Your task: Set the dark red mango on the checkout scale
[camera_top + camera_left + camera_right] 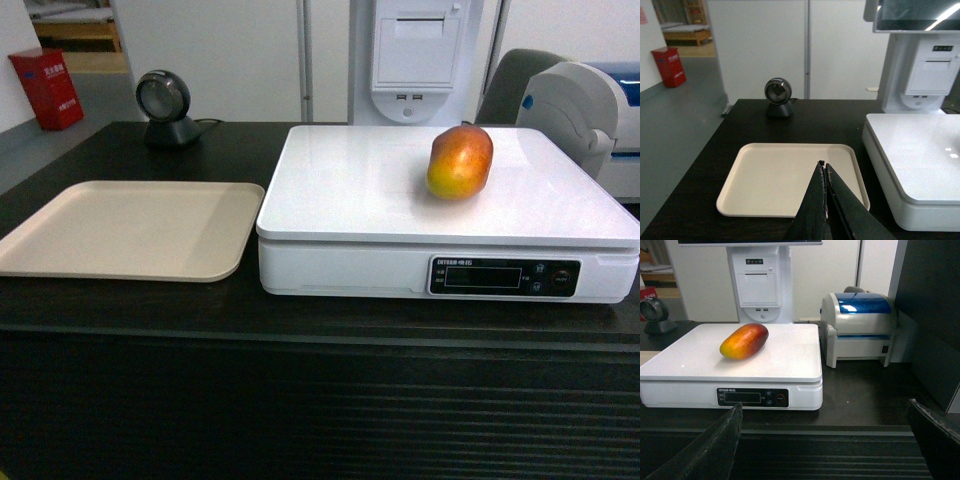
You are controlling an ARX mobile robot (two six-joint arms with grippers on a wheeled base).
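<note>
While the dark red mango (460,161) lies on its side on the scale (380,190) at the checkout (300,330), its long axis runs front to back, redder end pointing away. Left gripper (824,167) hangs pressed together above a beige tray (765,180); right gripper (825,440) stands spread wide, holding nothing.

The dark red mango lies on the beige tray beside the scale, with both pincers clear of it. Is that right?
Not quite. The dark red mango lies on the white scale, not the beige tray, which holds nothing; the head view shows this. Both pincers are indeed clear of it: the left pincer is shut over the tray, the right pincer open.
</note>
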